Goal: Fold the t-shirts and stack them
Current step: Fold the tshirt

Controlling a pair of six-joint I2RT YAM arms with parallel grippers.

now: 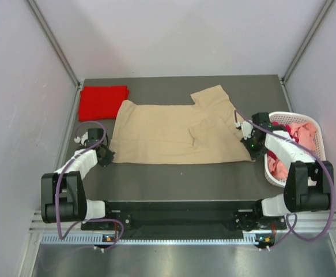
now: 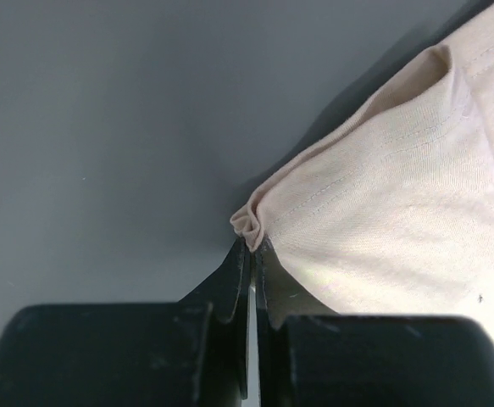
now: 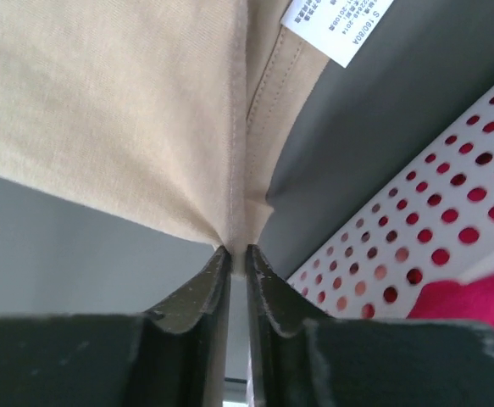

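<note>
I see the tan cloth t-shirt (image 1: 168, 130) lying flat in the middle of the dark grey table (image 1: 173, 179). Its long axis runs left to right, hem to the left, sleeves and neck to the right. My left gripper (image 2: 251, 246) is clamped on the near-left hem corner. My right gripper (image 3: 236, 252) pinches the near-right edge. The white sewn-in label (image 3: 331, 25) reads "S 160/80A"; its other lines are too small to read. A folded bright red t-shirt (image 1: 102, 101) lies at the far left.
</note>
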